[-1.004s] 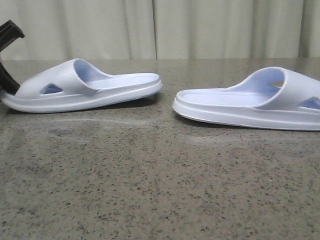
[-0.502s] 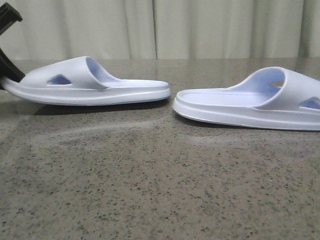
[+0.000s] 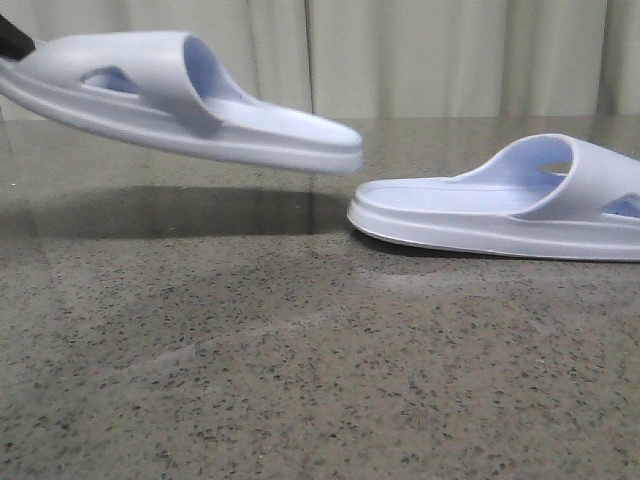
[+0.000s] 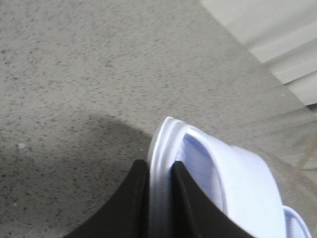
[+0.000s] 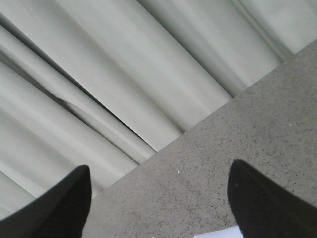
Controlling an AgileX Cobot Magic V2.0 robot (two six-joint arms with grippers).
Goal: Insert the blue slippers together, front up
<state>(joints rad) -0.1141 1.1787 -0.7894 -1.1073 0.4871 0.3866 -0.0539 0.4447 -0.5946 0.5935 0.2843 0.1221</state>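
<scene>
Lifted since earlier frame: left slipper [image 3: 190, 95] off table [image 3: 300, 380], heel end tilted down beside right slipper [image 3: 510, 205], which lies flat on table. Left gripper [image 4: 159, 198] clamped on left slipper's edge. Right gripper [image 5: 158, 198] spread wide, holding nothing.

Left gripper [image 3: 12, 40] nearly all outside front view, only dark sliver at upper left edge. Lifted slipper [image 3: 180, 95] slightly motion-blurred, front end cut by left edge. Resting slipper [image 3: 500, 205] cut by right edge. Left wrist view: fingers [image 4: 124, 208] cut by lower edge, slipper strap runs off lower right. Right wrist view: white scrap [image 5: 218, 234] at lower edge, too little to identify.
</scene>
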